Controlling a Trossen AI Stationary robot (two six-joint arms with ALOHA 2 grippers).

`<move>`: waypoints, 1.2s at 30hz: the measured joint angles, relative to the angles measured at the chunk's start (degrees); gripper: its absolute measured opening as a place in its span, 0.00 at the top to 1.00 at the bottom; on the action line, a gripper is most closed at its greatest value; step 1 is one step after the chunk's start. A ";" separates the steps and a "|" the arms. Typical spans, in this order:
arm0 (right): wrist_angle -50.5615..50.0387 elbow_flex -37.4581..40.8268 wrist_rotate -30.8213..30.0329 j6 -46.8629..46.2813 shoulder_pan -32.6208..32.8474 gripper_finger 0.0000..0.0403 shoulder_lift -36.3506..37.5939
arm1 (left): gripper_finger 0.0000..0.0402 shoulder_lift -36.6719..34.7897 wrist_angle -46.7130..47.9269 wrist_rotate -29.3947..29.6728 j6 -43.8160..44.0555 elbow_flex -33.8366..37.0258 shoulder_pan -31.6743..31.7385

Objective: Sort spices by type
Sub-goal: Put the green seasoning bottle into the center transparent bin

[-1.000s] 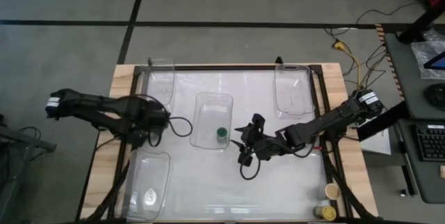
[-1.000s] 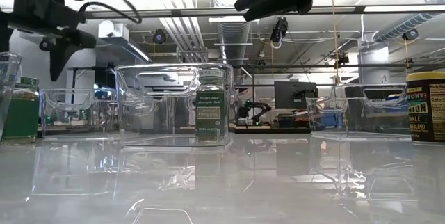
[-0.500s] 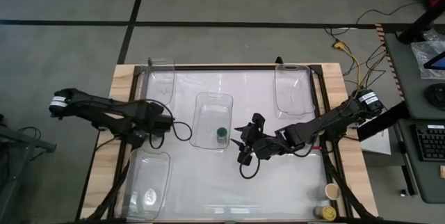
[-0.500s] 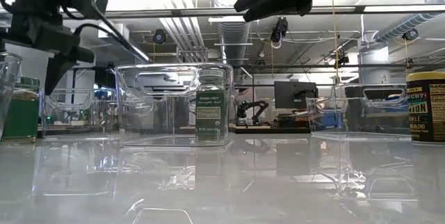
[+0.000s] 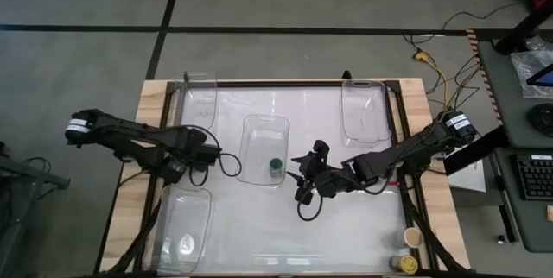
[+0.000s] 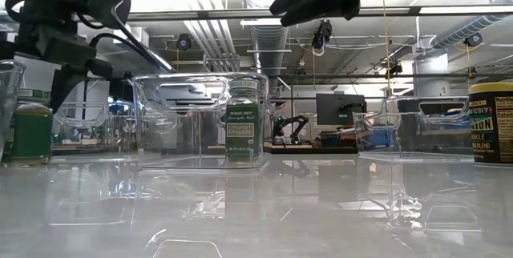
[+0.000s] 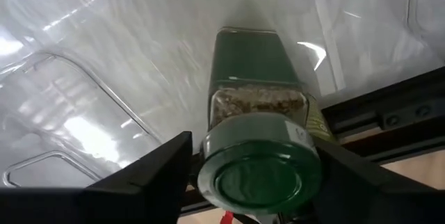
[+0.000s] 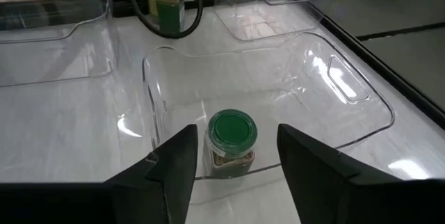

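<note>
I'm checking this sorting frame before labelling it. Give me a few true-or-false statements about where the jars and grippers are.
1. The left gripper is shut on a green-lidded jar. True.
2. The middle bin is empty. False: one green-lidded jar in the bin stands inside it.
3. The right gripper holds a jar. False: it is open, just outside the middle bin's wall.
4. Two jars stand at the table's near right corner, outside any bin. True.
</note>
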State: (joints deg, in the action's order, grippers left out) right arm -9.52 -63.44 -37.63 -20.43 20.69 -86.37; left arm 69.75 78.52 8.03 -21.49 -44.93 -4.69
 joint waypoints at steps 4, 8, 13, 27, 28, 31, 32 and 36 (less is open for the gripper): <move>0.00 0.00 0.00 -0.04 0.00 0.55 0.00 | 0.50 0.31 -0.81 -0.94 1.11 0.00 0.00; 0.02 0.00 0.00 -0.17 0.00 0.55 0.00 | 0.54 0.07 -1.48 -3.79 3.04 -0.53 0.00; 0.01 0.00 0.00 -0.20 0.00 0.55 0.00 | 0.54 0.01 -1.59 -4.59 8.14 -2.89 0.00; 0.02 0.87 0.15 -1.37 0.07 0.59 0.00 | 0.53 0.68 3.03 -6.12 17.00 -21.54 0.02; 0.02 1.25 0.17 -2.08 0.07 0.59 0.00 | 0.53 1.07 4.56 -6.12 18.24 -23.31 0.02; 0.01 2.47 0.21 -3.43 0.07 0.59 0.00 | 0.53 2.54 8.14 -6.05 20.86 -28.79 0.02; 0.01 2.88 0.21 -3.68 0.07 0.60 0.00 | 0.53 2.86 8.26 -6.05 21.08 -30.33 0.02; 0.00 4.16 0.24 -4.07 0.07 0.60 0.00 | 0.53 4.62 6.66 -6.10 21.43 -35.24 0.02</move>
State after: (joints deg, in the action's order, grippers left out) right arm -9.52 -59.28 -37.39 -24.49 20.75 -86.37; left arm 74.36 85.17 1.93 -0.06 -80.17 -4.67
